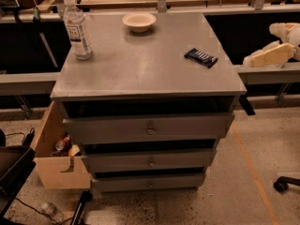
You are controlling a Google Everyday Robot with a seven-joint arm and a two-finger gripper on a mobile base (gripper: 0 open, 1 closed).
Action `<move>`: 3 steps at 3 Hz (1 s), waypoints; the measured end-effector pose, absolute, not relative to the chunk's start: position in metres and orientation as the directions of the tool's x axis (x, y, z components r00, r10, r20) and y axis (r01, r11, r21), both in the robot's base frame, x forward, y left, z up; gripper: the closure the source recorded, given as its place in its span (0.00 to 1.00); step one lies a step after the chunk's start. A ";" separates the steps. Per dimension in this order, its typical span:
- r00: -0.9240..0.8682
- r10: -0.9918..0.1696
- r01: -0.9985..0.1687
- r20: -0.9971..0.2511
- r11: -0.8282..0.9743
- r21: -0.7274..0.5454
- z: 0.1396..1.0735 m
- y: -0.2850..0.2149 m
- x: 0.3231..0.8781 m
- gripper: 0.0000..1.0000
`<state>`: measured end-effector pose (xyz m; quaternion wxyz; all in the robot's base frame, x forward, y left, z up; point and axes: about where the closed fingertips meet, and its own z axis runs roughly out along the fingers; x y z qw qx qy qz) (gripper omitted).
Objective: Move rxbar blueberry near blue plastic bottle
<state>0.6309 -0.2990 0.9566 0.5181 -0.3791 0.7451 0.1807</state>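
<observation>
Camera view: gripper [251, 59] right of rxbar blueberry [201, 57]

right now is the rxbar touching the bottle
No, the rxbar blueberry lies near the right edge, the blue plastic bottle far left; the gripper hangs beyond that edge.

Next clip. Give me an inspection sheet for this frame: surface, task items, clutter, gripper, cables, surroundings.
Surface: grey cabinet top, flat, three things on it.
Job's things: snack bar lies flat near the right edge; water bottle stands upright at the far left corner; they are well apart, so the bar is not yet moved.
Clutter: pale bowl, upright near the back edge.
Grippers: gripper hangs off the cabinet's right side, beyond the snack bar, touching nothing.
Cables: thin dark cable on the floor, lower left.
Surroundings: drawers slightly pulled out; cardboard box with items in it, left of the cabinet; orange floor line.
</observation>
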 end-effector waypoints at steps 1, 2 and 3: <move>-0.174 -0.382 -0.752 -0.908 0.646 -0.127 0.958 -0.298 0.630 0.00; -0.157 -0.383 -0.763 -0.910 0.632 -0.134 0.946 -0.277 0.659 0.00; -0.145 -0.381 -0.789 -0.913 0.602 -0.126 0.926 -0.250 0.702 0.00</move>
